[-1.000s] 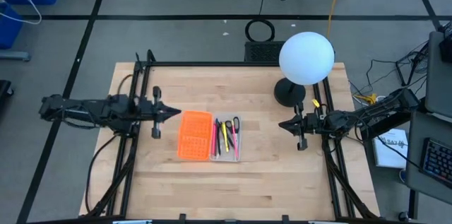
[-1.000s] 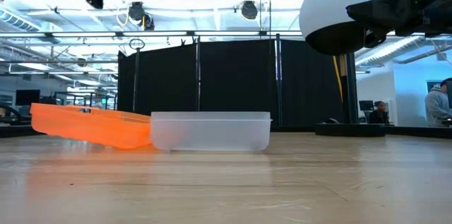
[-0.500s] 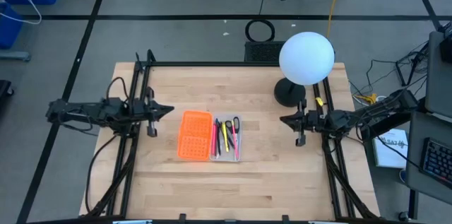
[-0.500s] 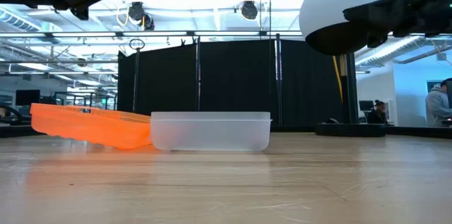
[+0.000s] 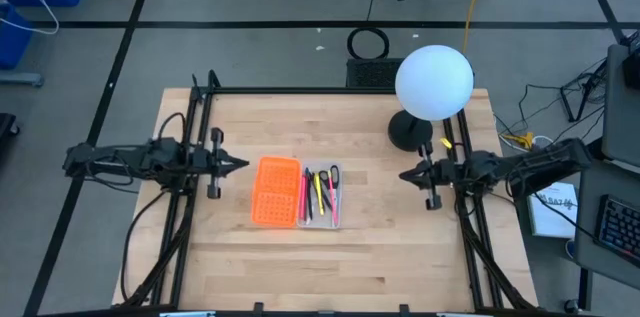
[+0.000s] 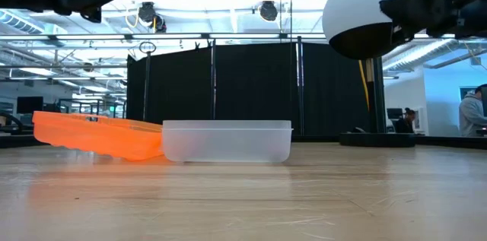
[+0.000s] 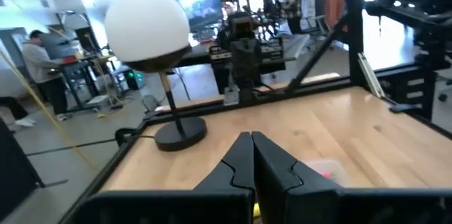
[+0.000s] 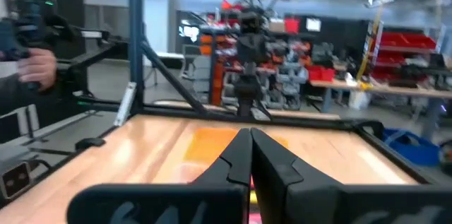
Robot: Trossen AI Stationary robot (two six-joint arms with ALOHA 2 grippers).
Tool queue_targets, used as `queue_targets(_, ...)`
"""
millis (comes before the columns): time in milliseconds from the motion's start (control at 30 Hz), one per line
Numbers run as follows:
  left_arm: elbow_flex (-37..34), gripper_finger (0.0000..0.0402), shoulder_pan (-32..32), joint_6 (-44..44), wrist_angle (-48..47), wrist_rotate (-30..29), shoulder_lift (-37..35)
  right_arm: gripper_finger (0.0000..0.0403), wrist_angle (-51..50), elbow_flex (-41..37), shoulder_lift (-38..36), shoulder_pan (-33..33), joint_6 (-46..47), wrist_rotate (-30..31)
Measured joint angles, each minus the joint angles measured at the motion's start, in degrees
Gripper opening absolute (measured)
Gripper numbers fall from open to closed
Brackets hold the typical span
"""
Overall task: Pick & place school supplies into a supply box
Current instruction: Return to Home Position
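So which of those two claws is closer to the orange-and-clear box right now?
The left. The left gripper hangs just beside the supply box, off its orange half. The right gripper is on the clear-tray side, with a much wider gap.

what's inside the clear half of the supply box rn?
From above: clear tray holds pink, black and yellow pens plus scissors. Low view: its frosted wall hides them all. Exact count unclear.

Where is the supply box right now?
In the high view the supply box lies open mid-way across the table, orange half toward the left gripper, clear tray with the pens toward the right gripper.
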State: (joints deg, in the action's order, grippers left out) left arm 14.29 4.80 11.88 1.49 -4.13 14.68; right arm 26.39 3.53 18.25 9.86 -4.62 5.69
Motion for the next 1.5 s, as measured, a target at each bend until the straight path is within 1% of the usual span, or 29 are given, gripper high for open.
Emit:
queue_targets(167,-2.4,0.0002,0.0,0.4,1.5,0.7,-0.3,0.0,-5.8,0.0,-3.6,-2.9,2.6,0.0)
queue_targets(333,-5.9,0.0002,0.0,0.1,3.7,1.1,-1.6,0.0,-9.4,0.0,-5.3,-3.9,5.6,0.0)
queue_targets(500,-10.4,0.0001,0.0,-0.1,8.0,1.2,-3.0,0.0,-10.4,0.0,-5.5,-3.9,6.8,0.0)
queue_targets(633,-13.7,0.0001,0.0,-1.2,8.3,1.2,-4.5,0.0,-10.4,-0.3,-5.5,-3.9,8.5,0.0)
queue_targets(800,-13.7,0.0001,0.0,-3.6,6.9,1.2,-4.7,0.0,-10.3,-1.5,-5.4,-3.9,9.8,0.1)
queue_targets(933,-13.7,0.0004,0.0,-4.8,6.5,1.3,-4.7,0.0,-7.5,-2.1,-5.4,-3.9,9.2,0.2)
queue_targets(1033,-13.7,0.0006,0.0,-4.9,4.9,1.7,-4.7,0.0,-4.4,-2.7,-5.4,-3.9,8.4,0.2)
queue_targets(1233,-13.7,0.0006,0.0,-4.9,4.4,3.3,-4.7,0.0,-4.0,-2.7,-5.4,-3.9,8.7,0.4)
queue_targets(1333,-13.7,0.0007,0.0,-5.5,3.9,3.2,-4.7,0.0,-4.3,-2.7,-5.4,-3.9,6.1,0.5)
queue_targets(1500,-13.4,0.0008,0.0,-8.6,-0.9,3.2,-4.2,0.0,-5.3,-2.7,-5.4,-3.9,2.8,0.5)
